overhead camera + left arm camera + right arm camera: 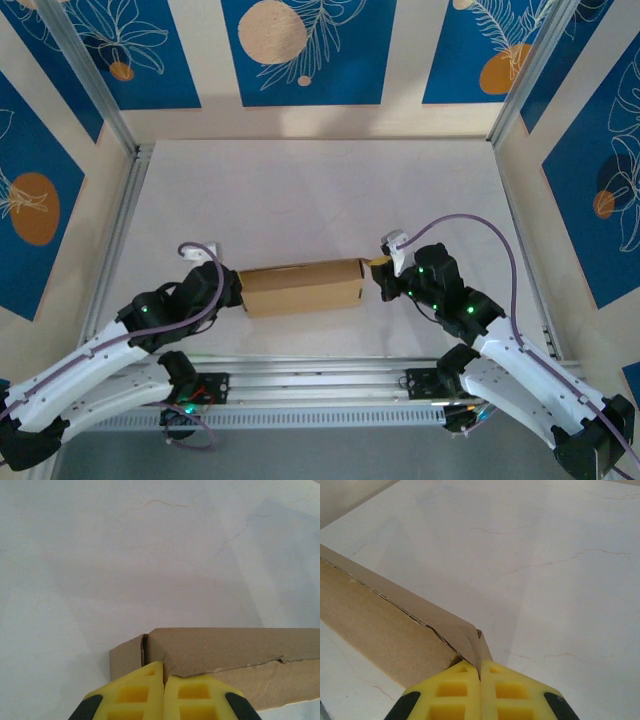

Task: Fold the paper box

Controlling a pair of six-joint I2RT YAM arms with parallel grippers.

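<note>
Two end effectors engaged, one at each short end of the paper box (302, 285). Box closed up into a shallow, long form, held up off the bench (300, 190), with the aluminium rail (320, 368) just on its near side and parallel to it.

Left end effector (233, 289), at the left end of the box: yellow fingers (132, 695) pressed together, a thin cardboard edge running into the seam between them. Judged a pinch on the box corner.

Right end effector (378, 268), at the right end of the box: likewise pressed together, with a corner flap of the box entering the seam. Judged a pinch on that flap.

Defects noted on the box: a ragged, partly split line along the long side seam, seen from both wrists, and a narrow dark gap at the left corner between end wall and top panel.

Risks, as judged:
- Tearing along the ragged line. Cause: any outward pull from both ends at once.
- Left corner springing open. Cause: release before the flap seats fully.
- Skewing or shifting of the box toward the rail. Cause: unequal push from the two ends with the box off the bench.
- Crushing of a pinched corner. Cause: downward pressure with so little cardboard in the grip.
</note>
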